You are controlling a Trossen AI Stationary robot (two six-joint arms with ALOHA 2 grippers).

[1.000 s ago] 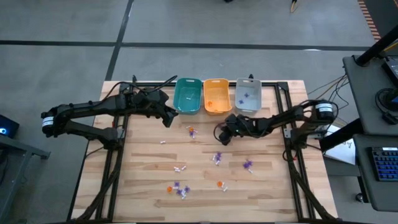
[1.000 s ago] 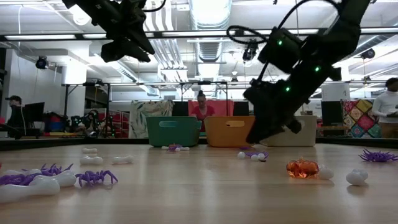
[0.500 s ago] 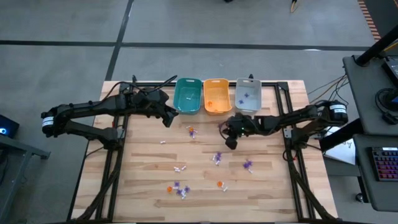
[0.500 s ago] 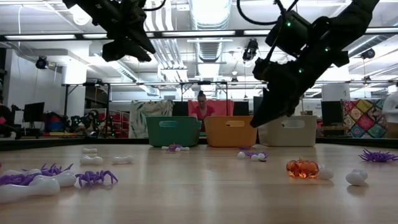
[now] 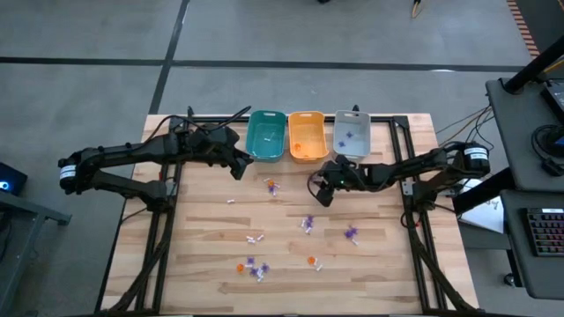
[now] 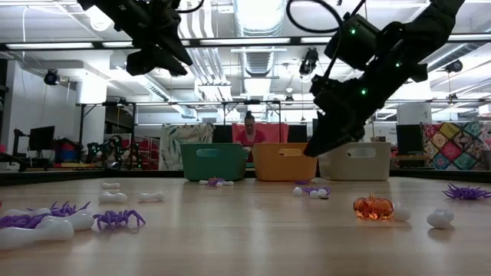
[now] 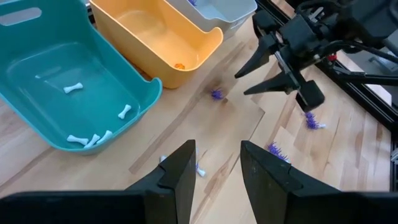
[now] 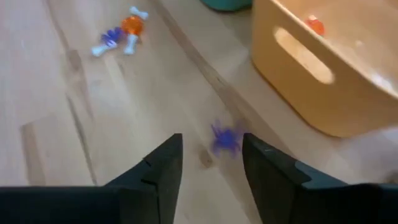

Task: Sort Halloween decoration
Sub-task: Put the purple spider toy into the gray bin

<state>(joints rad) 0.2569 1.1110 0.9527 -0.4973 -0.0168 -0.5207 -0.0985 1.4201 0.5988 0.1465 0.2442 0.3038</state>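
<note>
The Halloween decoration lies scattered over the wooden table: purple spiders [image 5: 307, 223], white bones [image 5: 256, 238] and orange pumpkins [image 6: 373, 207]. My right gripper [image 7: 264, 68] hovers open above the table, just in front of the orange bin [image 5: 307, 135]. One purple spider [image 7: 216, 94] lies on the wood below and ahead of its fingers [image 8: 225, 138], touching neither. My left gripper [image 5: 238, 167] waits open and holds nothing, raised high in front of the teal bin [image 5: 265, 135].
Teal, orange and grey bins [image 5: 350, 134] stand side by side at the table's far edge. The teal one holds several white bones [image 7: 93, 138], the orange one a pumpkin [image 7: 179, 65], the grey one purple pieces. A black frame [image 5: 407, 176] borders the table.
My right gripper has risen from close to the table, rolled about its own axis and opened. My left arm has kept still.
</note>
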